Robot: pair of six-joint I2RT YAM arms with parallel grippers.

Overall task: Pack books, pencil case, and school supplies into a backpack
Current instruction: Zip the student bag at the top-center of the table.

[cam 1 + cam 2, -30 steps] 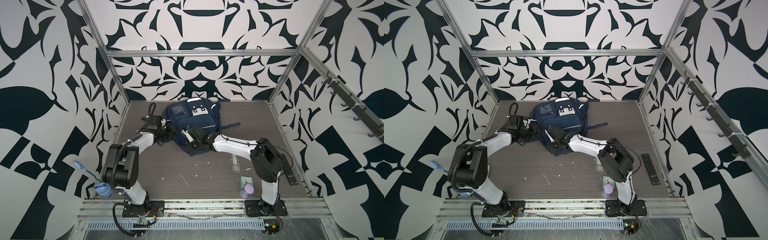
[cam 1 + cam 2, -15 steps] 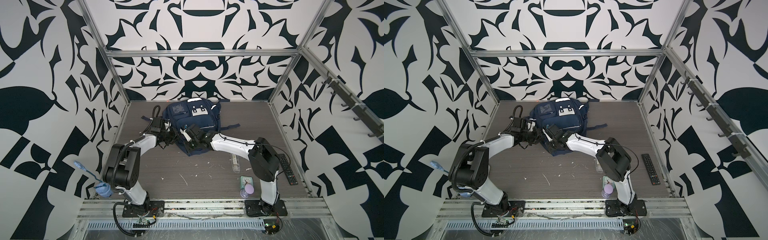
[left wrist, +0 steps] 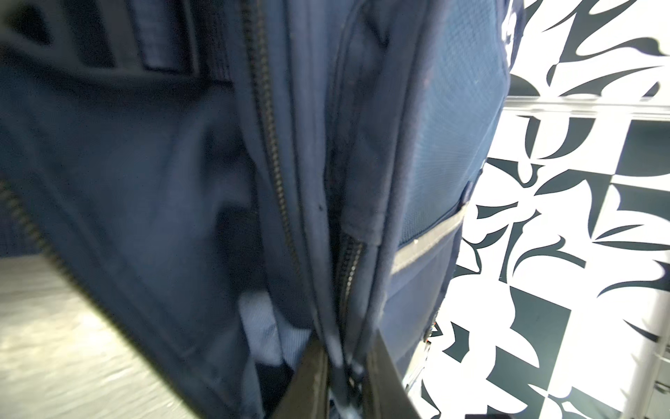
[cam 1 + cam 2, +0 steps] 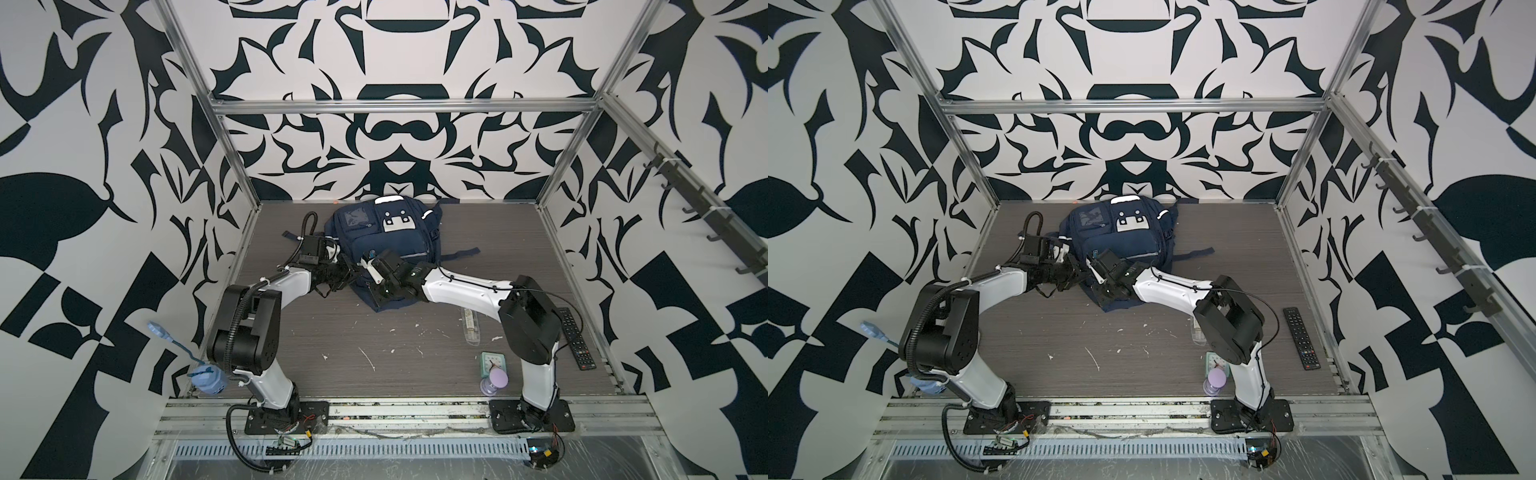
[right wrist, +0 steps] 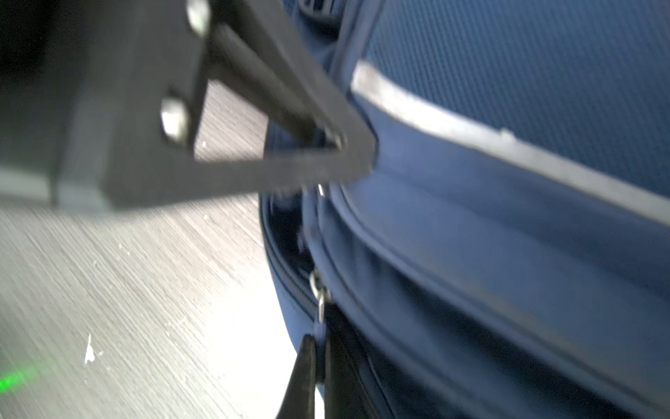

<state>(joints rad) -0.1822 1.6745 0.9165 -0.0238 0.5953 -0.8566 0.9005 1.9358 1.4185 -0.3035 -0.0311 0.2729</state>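
Backpack (image 4: 390,245) lies pinched: left gripper (image 3: 346,348) clamps its zipper seam (image 3: 348,261), right gripper (image 5: 319,337) seemingly grips the zipper pull (image 5: 321,290).

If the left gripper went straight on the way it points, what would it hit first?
The backpack: the left gripper has the bag's seam beside the zipper between its fingers, so more navy fabric lies directly ahead.

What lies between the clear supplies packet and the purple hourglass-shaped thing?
The mint-green square clock. A top view shows it on the stretch between the clear packet and the purple hourglass-shaped thing.
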